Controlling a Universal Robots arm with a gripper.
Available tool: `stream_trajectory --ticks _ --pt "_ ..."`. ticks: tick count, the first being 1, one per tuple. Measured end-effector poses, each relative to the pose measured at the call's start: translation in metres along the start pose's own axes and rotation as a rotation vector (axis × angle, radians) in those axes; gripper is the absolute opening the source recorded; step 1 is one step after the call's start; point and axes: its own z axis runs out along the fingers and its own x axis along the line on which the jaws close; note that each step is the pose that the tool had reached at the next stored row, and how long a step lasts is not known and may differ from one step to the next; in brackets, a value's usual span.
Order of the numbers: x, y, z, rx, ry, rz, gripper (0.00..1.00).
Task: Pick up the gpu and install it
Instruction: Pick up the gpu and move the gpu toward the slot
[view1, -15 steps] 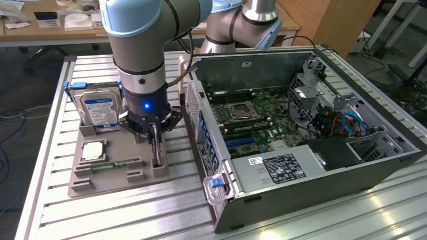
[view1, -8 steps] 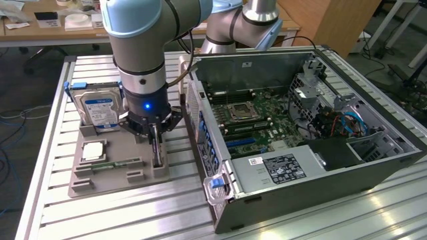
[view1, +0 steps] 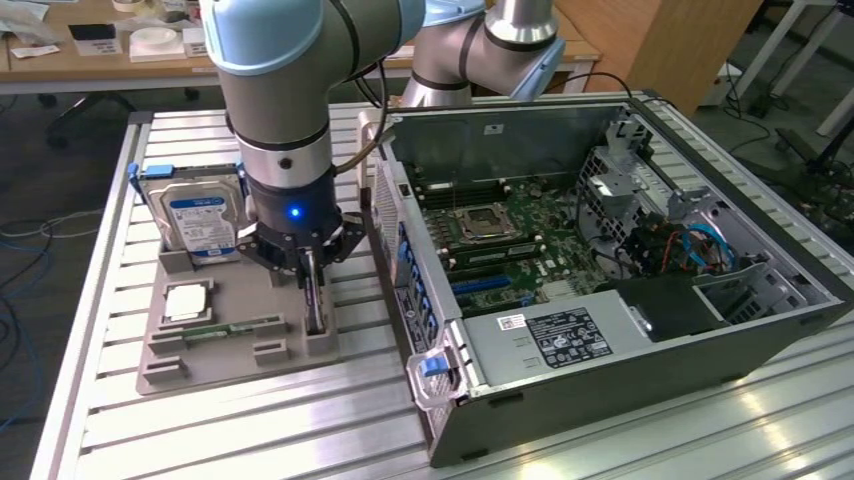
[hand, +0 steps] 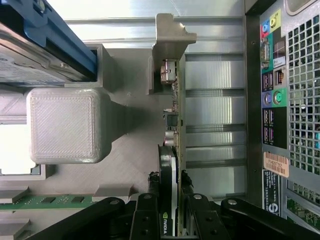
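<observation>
I am closing my black two-fingered gripper (view1: 311, 288) on the gpu (view1: 315, 318), a thin dark circuit-board card with a black cooler block. It is standing on its long edge in a narrow slot of the grey printed parts tray (view1: 214, 368), on the side of the tray nearest the computer. In the wrist view my fingers (hand: 150, 215) are pressing one against each flat face of the card, so the tool is clamped on it. The card itself is sitting in its slot, not yet raised. The slot is keeping the card upright, so both broad faces are exposed and I am coming straight down over its top edge. The tray is lying on the ribbed aluminium table (view1: 267, 435) just beside the open black tower computer case (view1: 667, 360). The case is resting on its side with its green motherboard (view1: 507, 240) facing up, which I judge is leaving the card slots open from above. Counted, the tray is holding one gpu, one silver blue-labelled hard drive (view1: 198, 222) standing upright at the far end, one square silver processor chip (view1: 187, 300) lying flat, and one narrow green RAM stick (view1: 220, 328) set edgewise. One arm, one tray and one case are making up the station.
</observation>
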Motion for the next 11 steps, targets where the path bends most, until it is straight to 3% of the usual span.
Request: stream_trajectory --ticks 5,11 --pt "0.0 0.0003 -0.0066 0.0002 0.0 0.0 0.26" --pt "-0.001 0.001 -0.0216 0.0001 0.0 0.0 0.26"
